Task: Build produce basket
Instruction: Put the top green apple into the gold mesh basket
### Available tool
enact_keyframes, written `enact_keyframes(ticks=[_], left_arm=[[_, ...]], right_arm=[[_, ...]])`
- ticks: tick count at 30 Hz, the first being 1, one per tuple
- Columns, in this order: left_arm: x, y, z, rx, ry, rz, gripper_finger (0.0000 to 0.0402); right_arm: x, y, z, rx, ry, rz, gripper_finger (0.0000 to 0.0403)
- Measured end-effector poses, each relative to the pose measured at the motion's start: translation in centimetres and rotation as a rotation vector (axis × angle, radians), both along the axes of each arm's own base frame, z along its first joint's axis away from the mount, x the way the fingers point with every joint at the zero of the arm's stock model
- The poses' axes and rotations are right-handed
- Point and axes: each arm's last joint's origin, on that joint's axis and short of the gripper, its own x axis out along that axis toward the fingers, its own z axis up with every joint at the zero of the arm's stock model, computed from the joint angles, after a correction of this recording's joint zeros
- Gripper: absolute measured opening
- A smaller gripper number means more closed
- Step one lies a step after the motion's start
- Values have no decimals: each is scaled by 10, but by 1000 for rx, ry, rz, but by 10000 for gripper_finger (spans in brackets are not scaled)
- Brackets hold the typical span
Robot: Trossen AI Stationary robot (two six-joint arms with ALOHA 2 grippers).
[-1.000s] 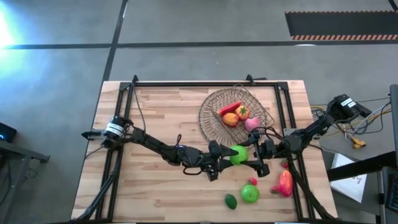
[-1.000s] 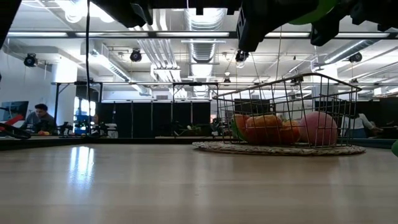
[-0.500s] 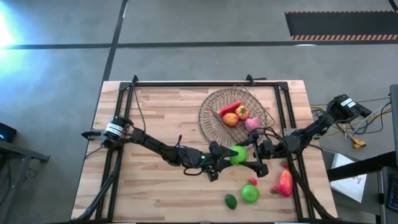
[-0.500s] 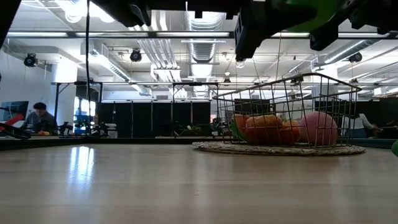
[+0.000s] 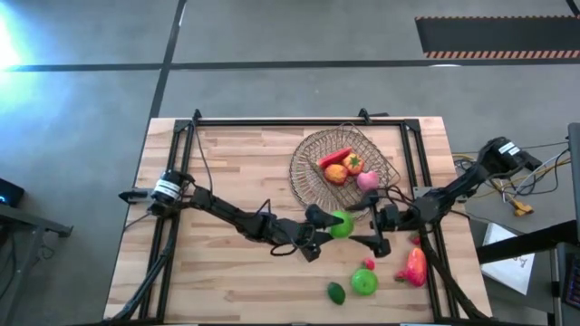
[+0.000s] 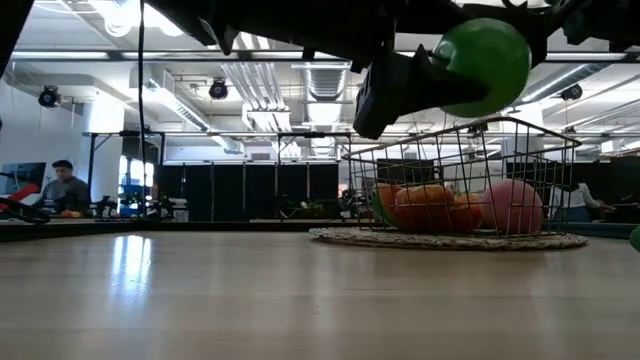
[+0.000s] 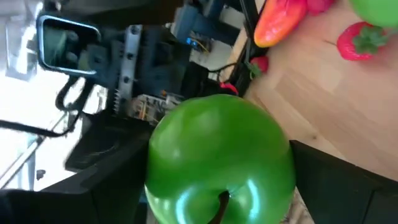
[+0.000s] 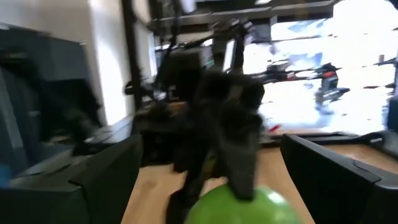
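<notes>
Green apple [image 5: 341, 224] is held in the air above the table [image 5: 227, 181], just in front of the wire basket [image 5: 343, 168], between the two grippers. The left gripper [image 5: 326, 226] has it pinched between its fingers; the left wrist view shows the apple [image 7: 219, 163] filling the space between the dark fingers, stem toward the camera. In the low view the apple [image 6: 484, 65] hangs well clear of the tabletop, higher than the basket rim [image 6: 462, 128]. The right gripper [image 5: 370, 228] sits just beside the apple on its other side, fingers spread wide; in the right wrist view the apple top [image 8: 245, 208] lies between the two fingers [image 8: 329, 180], and whether they touch it cannot be told. The basket stands on a round woven mat [image 6: 450, 239] and contains a red slice [image 5: 333, 158], an orange-yellow pepper [image 5: 336, 174], a red-orange piece [image 5: 353, 164] and a pink piece [image 5: 367, 180]. Left on the table near the front right: a second green apple [image 5: 364, 282], a small dark-green piece [image 5: 336, 292], a small red piece [image 5: 369, 264] and a red and orange piece [image 5: 415, 265].
</notes>
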Motion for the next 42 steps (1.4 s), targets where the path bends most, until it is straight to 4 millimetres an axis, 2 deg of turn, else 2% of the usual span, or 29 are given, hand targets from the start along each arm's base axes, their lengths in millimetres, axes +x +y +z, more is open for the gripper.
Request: enact_keyframes(ticks=[4, 8, 12, 17, 20, 23, 28, 31, 37, 40, 42], left_arm=[[-1, 1, -4, -11, 42, 48, 341], [-2, 3, 0, -31, 86, 108, 341], [-4, 3, 27, -101, 88, 131, 340], [3, 12, 73, -175, 138, 179, 340], [11, 29, 93, -206, 146, 211, 340], [18, 51, 106, -262, 146, 202, 340], [25, 93, 111, -434, 143, 135, 340], [30, 116, 113, -553, 130, 102, 340], [42, 148, 122, -765, 166, 102, 340], [51, 158, 115, -828, 209, 101, 340], [57, 161, 101, -834, 257, 115, 340]], right_arm=[[-6, -6, 9, -19, -24, -123, 370], [-18, -8, 23, -36, -56, -196, 370], [-30, -5, 29, -57, 15, -309, 370], [-33, 15, 42, -162, 211, -420, 370], [-31, 30, 63, -192, 260, -428, 370], [-30, 48, 89, -252, 274, -428, 370], [-35, 77, 134, -341, 257, -482, 370], [-37, 90, 150, -389, 266, -530, 370], [-29, 106, 155, -447, 281, -556, 370], [-26, 112, 150, -470, 287, -556, 370], [-24, 114, 148, -475, 289, -556, 370]])
